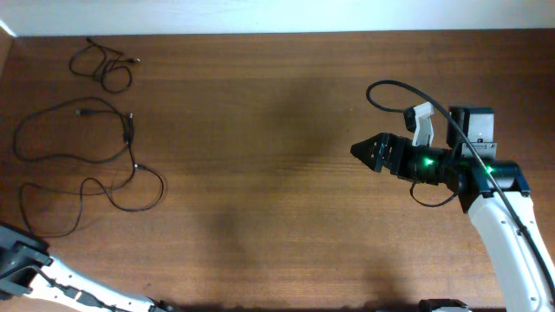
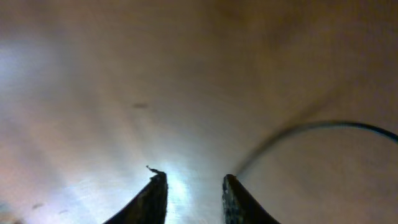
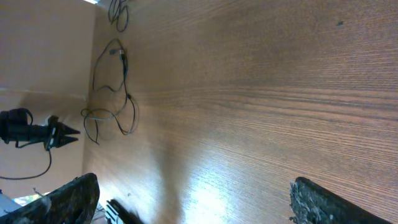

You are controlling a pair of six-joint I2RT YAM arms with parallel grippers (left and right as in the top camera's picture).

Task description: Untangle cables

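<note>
Three thin black cables lie on the left of the wooden table: a small coil (image 1: 102, 65) at the back, a wide loop (image 1: 76, 130) with plugs in the middle, and a wavy strand (image 1: 91, 192) nearer the front. My left gripper (image 1: 12, 253) is at the front left corner, by the wavy strand's end. Its fingers (image 2: 194, 176) stand apart with nothing between them, and a blurred cable (image 2: 311, 128) curves away from the right fingertip. My right gripper (image 1: 364, 152) hovers open over bare wood on the right, fingers wide (image 3: 196, 205). The cables (image 3: 112, 93) show far off in its view.
The table's back edge (image 1: 277, 33) meets a pale wall. The right arm's thick black wire (image 1: 408, 91) loops above its wrist. The left arm's white link (image 1: 82, 290) runs along the front edge.
</note>
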